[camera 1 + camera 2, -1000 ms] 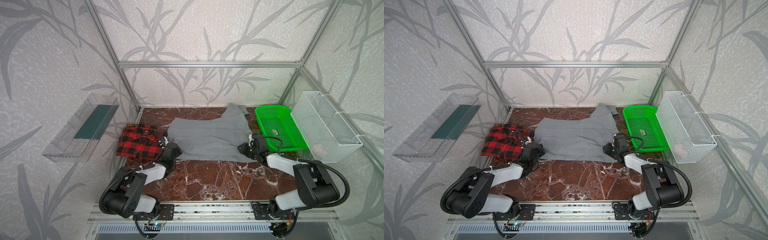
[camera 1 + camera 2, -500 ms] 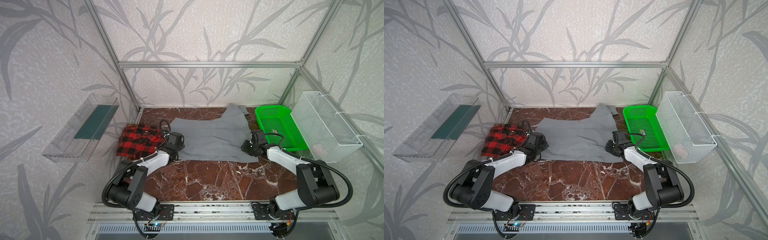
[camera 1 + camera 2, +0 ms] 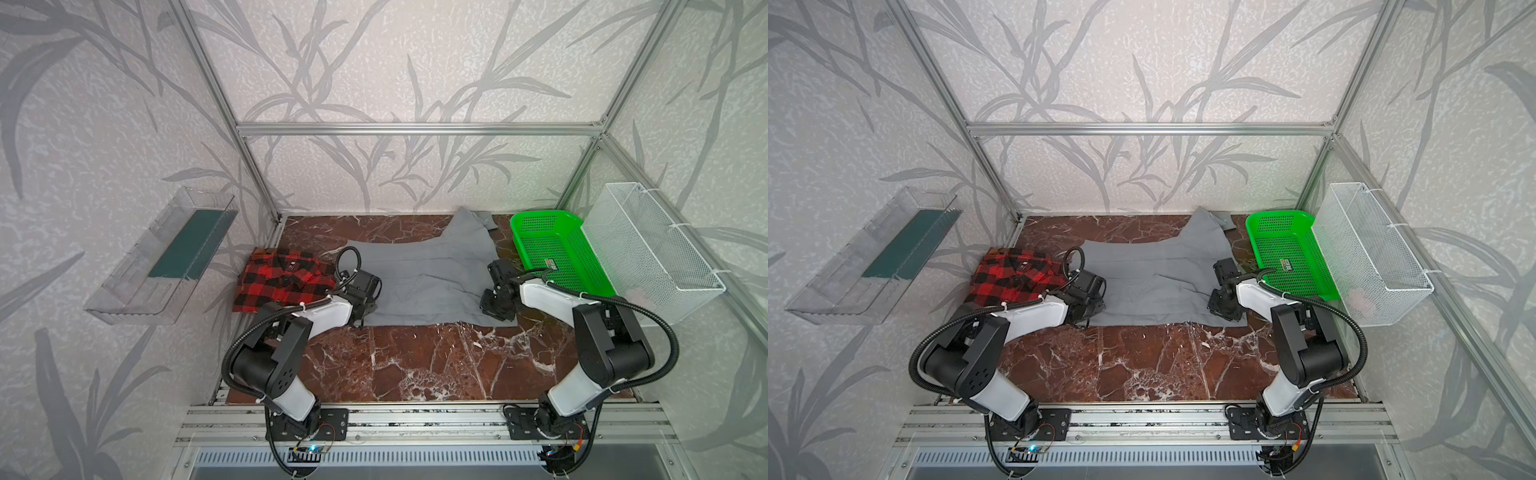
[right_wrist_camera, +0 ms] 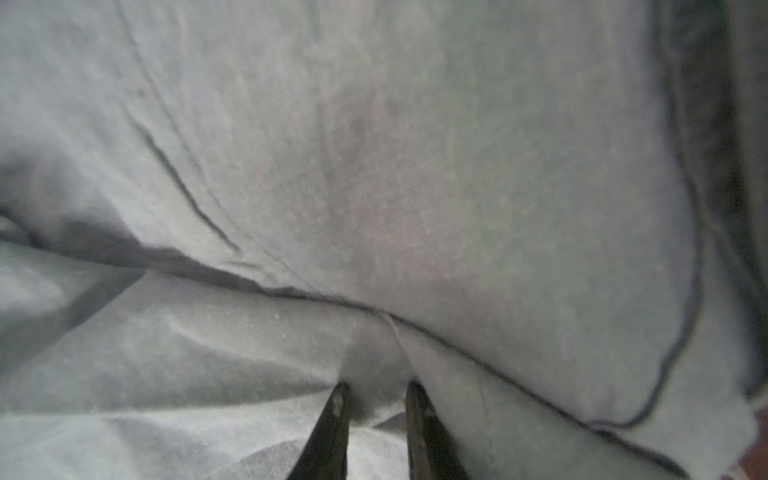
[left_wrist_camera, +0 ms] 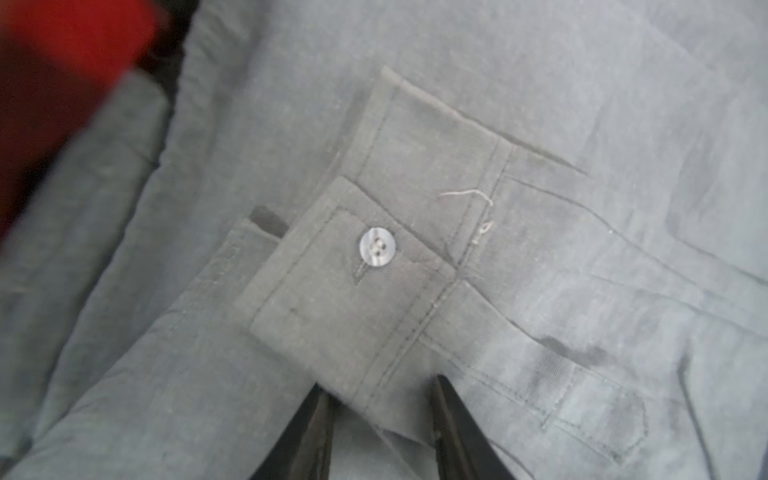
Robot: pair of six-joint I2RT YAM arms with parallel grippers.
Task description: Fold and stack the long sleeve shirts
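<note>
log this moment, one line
gray button-up shirt spread | left jaws open at cuff | right jaws around fold | red-black plaid shirt aside

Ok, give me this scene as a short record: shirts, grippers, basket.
gray shirt: spread open mid-table, unfolded
plaid shirt: compact bundle beside the gray shirt, on its left in both top views
left gripper: jaws apart, straddling the buttoned cuff
right gripper: fabric ridge between narrow jaws; grip unclear
green basket: right of gray shirt, holds no shirt
stack: not yet made

Green basket (image 3: 544, 217) sits far right on the marble worktop (image 3: 415, 365). White wire basket (image 3: 665, 266) hangs just beside it, clear tray (image 3: 124, 291) opposite.
</note>
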